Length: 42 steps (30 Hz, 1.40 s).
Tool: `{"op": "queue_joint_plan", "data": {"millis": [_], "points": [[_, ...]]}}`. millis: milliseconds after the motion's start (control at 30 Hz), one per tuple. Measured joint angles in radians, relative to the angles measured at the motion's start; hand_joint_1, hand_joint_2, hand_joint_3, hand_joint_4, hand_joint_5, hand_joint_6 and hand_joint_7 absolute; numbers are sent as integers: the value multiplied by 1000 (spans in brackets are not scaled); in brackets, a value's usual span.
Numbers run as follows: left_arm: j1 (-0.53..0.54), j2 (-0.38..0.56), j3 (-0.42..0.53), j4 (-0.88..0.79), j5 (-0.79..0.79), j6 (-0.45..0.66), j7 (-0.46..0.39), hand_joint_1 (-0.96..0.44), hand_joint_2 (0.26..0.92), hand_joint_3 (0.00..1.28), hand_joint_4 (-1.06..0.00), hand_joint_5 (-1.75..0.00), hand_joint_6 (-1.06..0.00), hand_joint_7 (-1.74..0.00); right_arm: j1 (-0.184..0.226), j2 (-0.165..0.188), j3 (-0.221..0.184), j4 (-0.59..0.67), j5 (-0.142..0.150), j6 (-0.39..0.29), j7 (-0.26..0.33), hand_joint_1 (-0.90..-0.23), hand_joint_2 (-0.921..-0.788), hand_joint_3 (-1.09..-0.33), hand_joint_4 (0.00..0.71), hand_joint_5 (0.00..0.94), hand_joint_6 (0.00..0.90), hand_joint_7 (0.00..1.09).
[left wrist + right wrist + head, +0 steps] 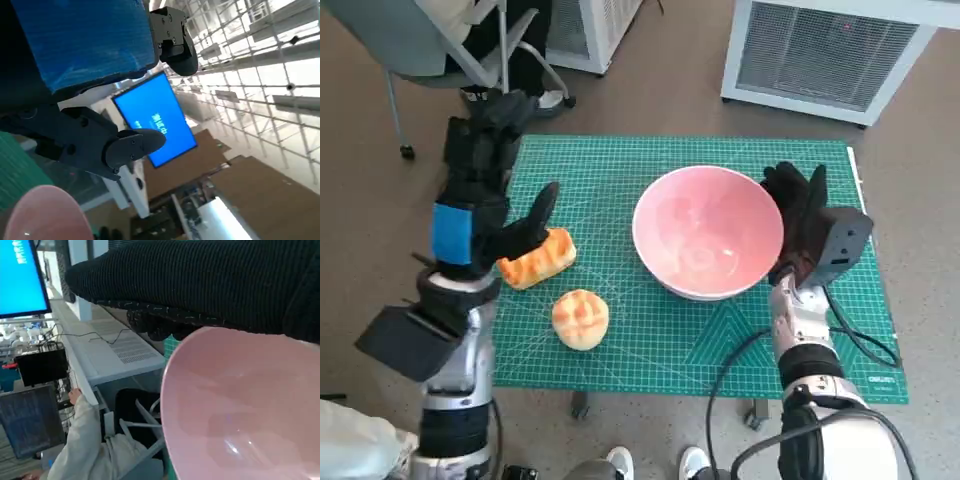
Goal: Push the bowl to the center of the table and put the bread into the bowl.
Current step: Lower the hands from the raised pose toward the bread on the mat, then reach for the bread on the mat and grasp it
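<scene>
A pink bowl [708, 235] stands on the green mat [650, 345], right of the middle. My gloved right hand [798, 200] lies against the bowl's right rim with its fingers stretched out, holding nothing. An orange striped bread [538, 260] lies at the mat's left edge, with a round bun [580, 318] nearer me. My left hand [480, 190] hangs above the striped bread with spread fingers, its thumb just over the bread. The left wrist view shows that hand [90, 75] empty and a bit of the bowl [45, 215]. The bowl [240, 410] fills the right wrist view under the glove [200, 285].
A white slatted unit [830, 55] stands beyond the table at the back right, a chair [450, 50] at the back left. A person [85, 440] sits near that chair. Shoes [620, 462] show at the table's near edge. The mat's right edge [880, 300] runs close to my right forearm.
</scene>
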Motion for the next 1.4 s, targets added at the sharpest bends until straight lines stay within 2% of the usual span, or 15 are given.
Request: {"op": "queue_joint_plan", "data": {"millis": [100, 200, 333, 467, 567, 767, 933, 1133, 1400], "points": [[19, 44, 15, -20, 25, 40, -2, -243, 827, 461, -30, -583, 1, -793, -9, -12, 4, -19, 0, -29, -1, -458, -921, -853, 258, 1, 46, 543], [49, 118, 23, -67, 82, 124, -14, -242, 885, 316, -117, -431, -28, -732, -15, -20, 17, -54, -4, -91, -4, -457, -921, -848, 248, 0, 25, 570], [84, 228, 34, -145, 163, 284, -49, -255, 913, 188, -251, -179, -131, -514, -16, -33, 34, -117, -16, -210, 9, -478, -921, -842, 240, 1, 5, 607], [96, 313, 30, -208, 231, 431, -89, -269, 919, 118, -318, -59, -223, -317, -13, -43, 55, -203, -16, -338, 62, -525, -921, -806, 260, 11, 24, 639], [96, 364, 14, -232, 278, 516, -117, -278, 920, 93, -341, -23, -289, -195, -2, -42, 85, -312, -14, -445, 124, -548, -921, -781, 274, 17, 44, 656], [85, 404, -35, -225, 314, 594, -169, -284, 921, 85, -356, -7, -330, -108, 37, -41, 144, -503, 7, -554, 223, -553, -921, -755, 301, 27, 68, 672], [64, 435, -91, -191, 361, 623, -204, -285, 921, 79, -350, -1, -348, -58, 90, -43, 180, -620, 17, -578, 273, -563, -921, -748, 300, 25, 74, 672], [32, 474, -172, -164, 446, 683, -243, -283, 921, 80, -319, 0, -347, -36, 162, -46, 203, -749, 46, -554, 296, -575, -921, -740, 296, 20, 72, 671], [-24, 472, -285, -102, 543, 748, -271, -289, 921, 76, -270, 0, -338, -19, 211, -39, 219, -861, 39, -502, 288, -575, -921, -736, 290, 14, 65, 672]]}}
